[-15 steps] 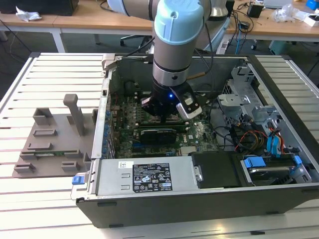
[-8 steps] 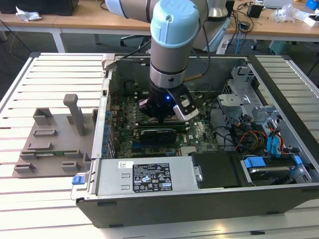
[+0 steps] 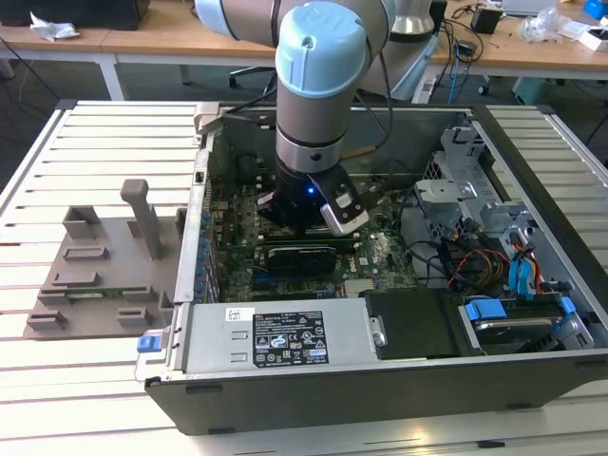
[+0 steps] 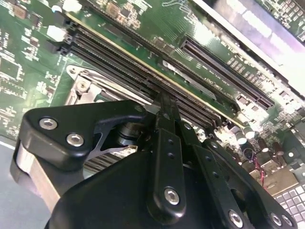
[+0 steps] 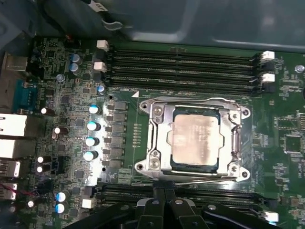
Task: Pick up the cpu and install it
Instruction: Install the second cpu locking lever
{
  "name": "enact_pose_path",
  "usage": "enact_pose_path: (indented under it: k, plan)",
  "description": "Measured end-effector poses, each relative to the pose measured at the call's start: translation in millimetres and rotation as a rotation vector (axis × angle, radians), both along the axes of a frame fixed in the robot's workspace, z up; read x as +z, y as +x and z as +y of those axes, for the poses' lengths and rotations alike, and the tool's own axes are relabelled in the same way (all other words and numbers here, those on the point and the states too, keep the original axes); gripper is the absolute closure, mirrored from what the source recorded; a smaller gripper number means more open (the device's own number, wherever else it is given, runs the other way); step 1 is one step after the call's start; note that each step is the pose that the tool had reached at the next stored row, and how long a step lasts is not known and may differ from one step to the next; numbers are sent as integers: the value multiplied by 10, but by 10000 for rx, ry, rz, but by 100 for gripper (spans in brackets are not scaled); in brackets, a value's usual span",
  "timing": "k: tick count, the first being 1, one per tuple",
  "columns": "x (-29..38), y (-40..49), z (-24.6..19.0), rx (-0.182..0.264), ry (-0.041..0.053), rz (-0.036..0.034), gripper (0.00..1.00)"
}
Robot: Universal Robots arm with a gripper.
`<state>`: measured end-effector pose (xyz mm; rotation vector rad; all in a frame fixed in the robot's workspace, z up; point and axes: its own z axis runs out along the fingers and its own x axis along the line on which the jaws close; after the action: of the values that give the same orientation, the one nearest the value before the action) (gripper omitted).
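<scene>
The cpu (image 5: 195, 138), a flat silver-grey square chip, lies seated in the metal socket frame (image 5: 157, 143) on the green motherboard (image 3: 380, 256). In the first wrist view my gripper (image 5: 165, 187) sits just beside the socket's edge, where a thin wire lever (image 5: 209, 177) runs along the frame. Its two black fingers (image 5: 159, 195) stand together with no gap and nothing visible between them. In the second wrist view the gripper (image 4: 164, 102) reaches down by the memory slots (image 4: 143, 71). The exterior view has the arm's wrist (image 3: 309, 204) low inside the open computer case (image 3: 285, 380).
Memory slots (image 5: 181, 64) flank the socket on two sides, and upright capacitors (image 5: 93, 126) line a third. A power supply (image 3: 285, 337) and drive bays with cables (image 3: 494, 256) crowd the case. A grey fixture (image 3: 104, 266) stands on the slatted table at the exterior view's left.
</scene>
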<state>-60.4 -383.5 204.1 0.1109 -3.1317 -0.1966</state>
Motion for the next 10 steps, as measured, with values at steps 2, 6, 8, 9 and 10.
enact_pose_path:
  k: [2,6,8,9,10]
  plan:
    - [0,-31,28,0,0,-2,89]
    - [-4,-117,49,0,3,-8,89]
    - [-6,-187,53,0,8,-12,89]
    - [-8,-233,66,1,18,-14,89]
    - [-9,-239,83,-1,22,-12,89]
